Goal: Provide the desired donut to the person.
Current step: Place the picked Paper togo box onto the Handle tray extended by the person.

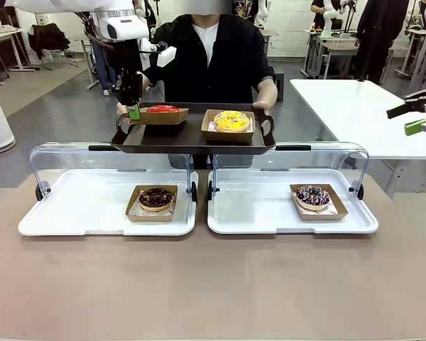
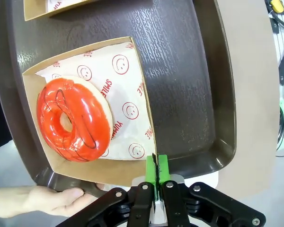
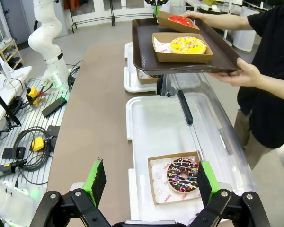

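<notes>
Nearly done, by the look of it: red-glazed donut (image 2: 74, 119) in its cardboard box (image 2: 138, 101) still tilted on the dark brown tray (image 1: 192, 138) held up by the person (image 1: 209, 57) across the table, beside a yellow donut (image 1: 231, 121). Left only to lower the box flat, let go fully and pull away.

Left gripper (image 2: 156, 175) at the box's near corner, green pads almost together around the cardboard edge, still holding it up.

Right gripper (image 3: 149, 182) spread wide, holding nothing, above a chocolate sprinkled donut (image 3: 182, 174) in a white display tray (image 3: 146, 123).
</notes>
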